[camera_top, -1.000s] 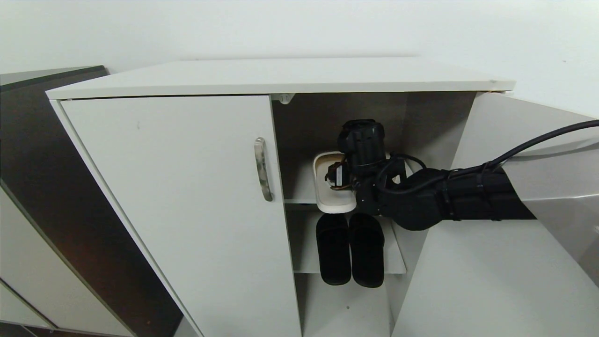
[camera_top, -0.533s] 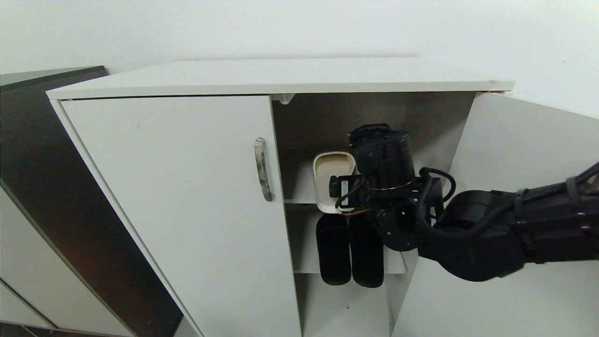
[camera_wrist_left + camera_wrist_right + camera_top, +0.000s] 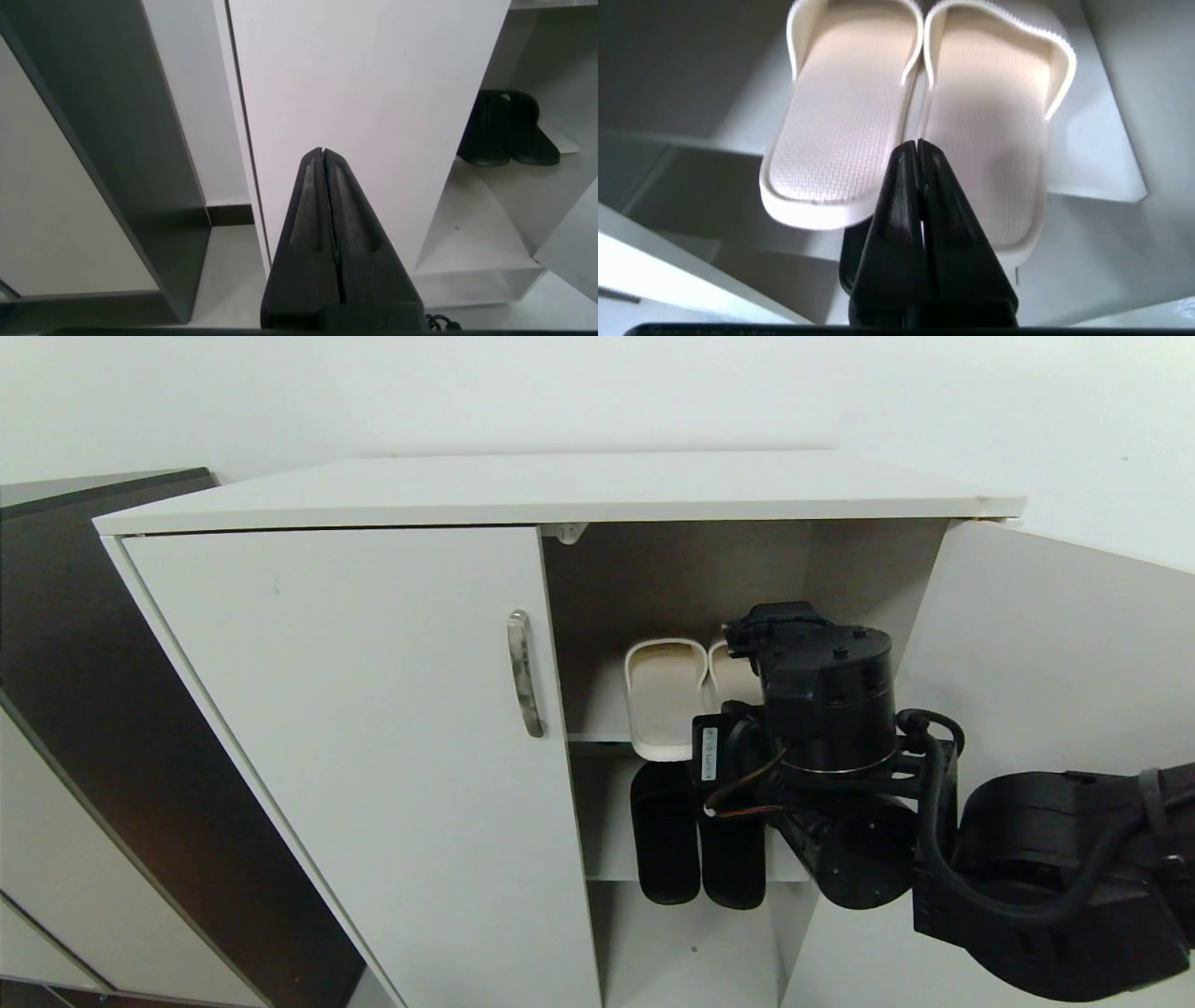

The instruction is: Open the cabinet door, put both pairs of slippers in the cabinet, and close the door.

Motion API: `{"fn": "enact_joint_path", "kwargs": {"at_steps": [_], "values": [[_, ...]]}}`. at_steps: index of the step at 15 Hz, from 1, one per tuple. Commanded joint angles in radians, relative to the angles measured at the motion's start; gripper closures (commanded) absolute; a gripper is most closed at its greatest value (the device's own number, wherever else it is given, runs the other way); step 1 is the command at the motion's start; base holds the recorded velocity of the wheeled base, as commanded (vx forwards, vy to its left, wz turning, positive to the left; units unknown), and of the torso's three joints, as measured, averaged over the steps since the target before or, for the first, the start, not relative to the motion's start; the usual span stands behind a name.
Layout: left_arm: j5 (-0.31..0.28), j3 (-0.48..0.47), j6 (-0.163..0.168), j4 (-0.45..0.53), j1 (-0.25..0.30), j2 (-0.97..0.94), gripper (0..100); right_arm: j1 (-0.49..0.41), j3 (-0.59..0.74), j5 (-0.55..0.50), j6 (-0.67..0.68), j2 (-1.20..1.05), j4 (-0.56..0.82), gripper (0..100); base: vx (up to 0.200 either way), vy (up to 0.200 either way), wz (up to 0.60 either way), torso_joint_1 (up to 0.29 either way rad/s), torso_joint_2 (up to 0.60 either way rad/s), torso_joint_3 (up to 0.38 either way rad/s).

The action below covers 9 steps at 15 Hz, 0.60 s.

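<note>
Cabinet [image 3: 560, 490]: white, shelves included. Handle [image 3: 525, 672]: brushed silver. First pair of slippers [image 3: 915, 103]: cream, with a fine grid pattern across the footbeds and ribbed rims. Second pair of slippers [image 3: 665, 845]: plain black. Left claw [image 3: 323, 159] and right claw [image 3: 918, 149]: matte black. Side panel [image 3: 93, 644]: dark brown. Wall [image 3: 597, 392]: white.

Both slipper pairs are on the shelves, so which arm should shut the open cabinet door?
Probably the right: its black tool, shut, sits at the opening beside the open white cabinet door. The left tool faces the closed white door, farther from it.
</note>
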Motion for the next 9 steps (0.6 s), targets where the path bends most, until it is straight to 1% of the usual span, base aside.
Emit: {"fn": "enact_joint_path", "kwargs": {"at_steps": [1,3,9], "values": [[0.000,0.000,0.000,0.000,0.000,0.000,100,0.004,0.003,0.000,0.001,0.014,-0.001,100,0.000,0.000,0.00,0.000,0.00,0.000],[0.000,0.000,0.000,0.000,0.000,0.000,100,0.004,0.003,0.000,0.003,0.017,-0.001,100,0.000,0.000,0.00,0.000,0.00,0.000],[0.000,0.000,0.000,0.000,0.000,0.000,100,0.004,0.008,-0.002,0.004,0.031,-0.002,100,-0.200,0.000,0.00,0.006,0.00,0.004]]}}
